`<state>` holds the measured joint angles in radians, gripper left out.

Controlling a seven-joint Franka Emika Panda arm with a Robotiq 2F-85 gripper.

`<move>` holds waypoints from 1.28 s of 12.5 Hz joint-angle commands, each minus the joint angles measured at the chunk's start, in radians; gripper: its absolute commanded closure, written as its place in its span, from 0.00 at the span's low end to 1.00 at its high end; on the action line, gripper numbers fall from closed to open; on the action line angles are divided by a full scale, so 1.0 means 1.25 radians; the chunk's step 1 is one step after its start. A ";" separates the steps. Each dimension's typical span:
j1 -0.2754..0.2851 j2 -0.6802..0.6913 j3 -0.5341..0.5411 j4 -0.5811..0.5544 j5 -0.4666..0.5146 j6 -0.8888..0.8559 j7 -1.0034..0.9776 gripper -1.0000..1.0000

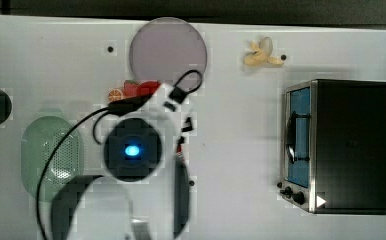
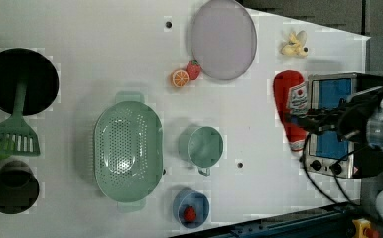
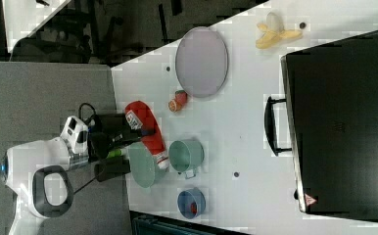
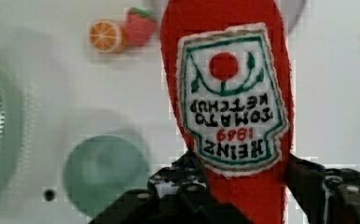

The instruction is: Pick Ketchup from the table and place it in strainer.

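The Ketchup (image 4: 229, 93) is a soft red bottle-shaped toy with a stitched white label edged in green, bearing a red tomato and the words HEINZ TOMATO KETCHUP 1869. The gripper (image 4: 243, 186) is clamped on it, a black finger pressed against each side of the red body below the label. In the left view the Ketchup (image 2: 289, 109) hangs above the table in front of the toaster oven (image 2: 328, 124), held by the gripper (image 2: 303, 119). In the right view the bottle (image 3: 145, 127) sits above the near rim of the strainer (image 3: 143, 166), its white cap end close to the green cup (image 3: 186, 155). The strainer (image 2: 127, 148) is a pale green oval basket with small holes, lying on the white table (image 2: 105, 49) beside the cup (image 2: 204, 146). An orange slice (image 4: 106, 36) and strawberry (image 4: 141, 25) lie touching near the lilac plate (image 2: 223, 38)
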<state>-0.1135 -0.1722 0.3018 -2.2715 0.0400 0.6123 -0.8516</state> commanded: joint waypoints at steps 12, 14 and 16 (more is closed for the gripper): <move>0.063 0.268 0.340 0.003 0.025 0.307 0.646 0.46; 0.079 0.332 0.345 0.003 0.025 0.380 0.690 0.46; 0.091 0.389 0.342 0.002 0.018 0.430 0.695 0.46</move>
<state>-0.0159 0.3289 0.7275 -2.2812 0.0680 1.1133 -0.0689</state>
